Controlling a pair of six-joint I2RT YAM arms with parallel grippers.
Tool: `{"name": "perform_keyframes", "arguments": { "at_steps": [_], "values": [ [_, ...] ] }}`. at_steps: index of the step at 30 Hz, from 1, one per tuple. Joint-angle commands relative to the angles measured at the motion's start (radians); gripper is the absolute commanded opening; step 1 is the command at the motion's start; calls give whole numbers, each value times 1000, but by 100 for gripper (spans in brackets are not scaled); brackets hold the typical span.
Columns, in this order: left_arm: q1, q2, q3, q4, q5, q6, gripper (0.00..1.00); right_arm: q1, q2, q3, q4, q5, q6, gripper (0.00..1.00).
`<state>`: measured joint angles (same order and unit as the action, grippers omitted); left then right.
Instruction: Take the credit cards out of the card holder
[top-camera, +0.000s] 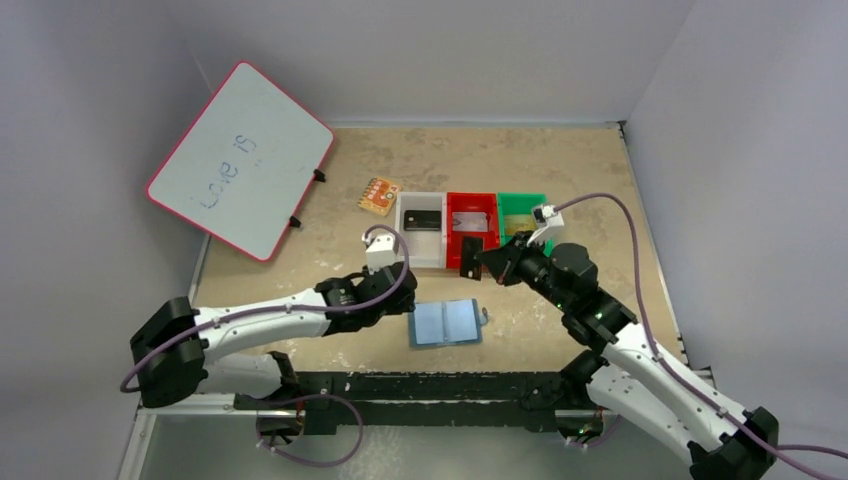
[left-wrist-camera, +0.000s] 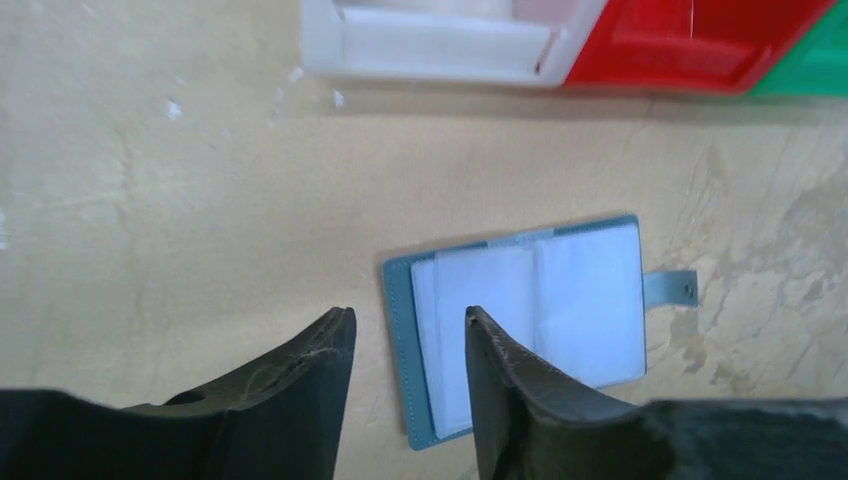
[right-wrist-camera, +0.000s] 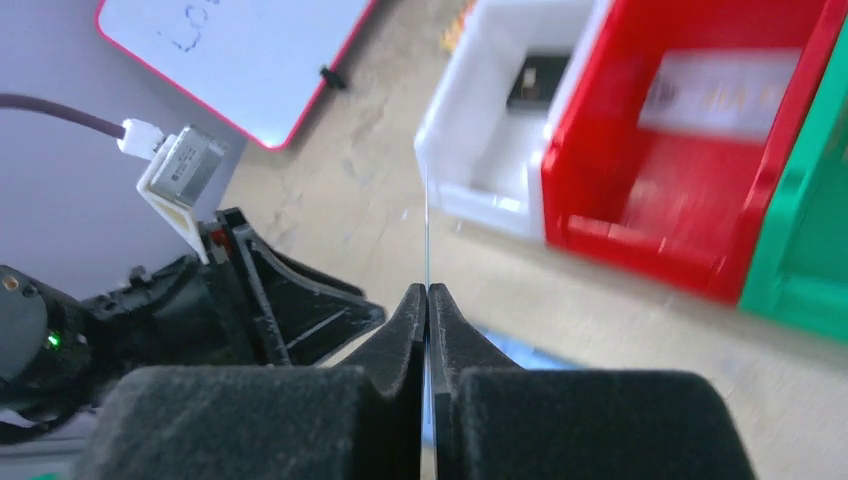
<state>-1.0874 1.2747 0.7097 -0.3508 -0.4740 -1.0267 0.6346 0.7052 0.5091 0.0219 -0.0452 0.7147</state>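
The card holder (top-camera: 446, 322) lies open on the table, its light blue pockets (left-wrist-camera: 530, 320) facing up and its tab to the right. My left gripper (left-wrist-camera: 405, 315) hangs open above its left edge with nothing between the fingers. My right gripper (right-wrist-camera: 427, 290) is shut on a thin dark credit card (top-camera: 470, 256), seen edge-on as a fine line (right-wrist-camera: 427, 230) rising from the jaws, in front of the red bin (top-camera: 472, 240). A black card (top-camera: 421, 220) lies in the white bin (top-camera: 405, 245). A silver-grey card (right-wrist-camera: 720, 90) lies in the red bin.
A green bin (top-camera: 522, 212) stands to the right of the red one. An orange patterned square (top-camera: 378, 195) lies to the left of the white bin. A red-rimmed whiteboard (top-camera: 240, 160) leans at the back left. Walls close in on both sides.
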Motion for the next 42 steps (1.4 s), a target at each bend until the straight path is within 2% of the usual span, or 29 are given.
{"name": "perform_keyframes", "arguments": {
  "at_steps": [1,4,7,10,13,19,28,36,40,42],
  "values": [
    [92,-88,68,-145,-122,43,48,-2,91,111,156,63,-374,0],
    [237,-184,33,-159,-75,89,56,-1,285,247,207,66,-552,0],
    [375,-262,26,-182,-12,152,64,10,510,429,169,41,-730,0],
    [475,-307,31,-220,4,199,68,50,691,564,173,91,-916,0],
    [526,-342,28,-246,-15,212,69,101,845,665,146,182,-1104,0],
    [532,-457,16,-293,-92,181,70,136,1079,818,88,327,-1362,0],
    [532,-606,15,-326,-136,161,71,140,1206,853,61,277,-1601,0],
    [532,-615,21,-333,-117,165,71,140,1295,903,75,276,-1663,0],
    [532,-621,20,-329,-121,169,72,140,1318,898,67,296,-1665,8],
    [532,-621,20,-328,-119,172,72,140,1303,891,34,251,-1644,22]
  ]
}}
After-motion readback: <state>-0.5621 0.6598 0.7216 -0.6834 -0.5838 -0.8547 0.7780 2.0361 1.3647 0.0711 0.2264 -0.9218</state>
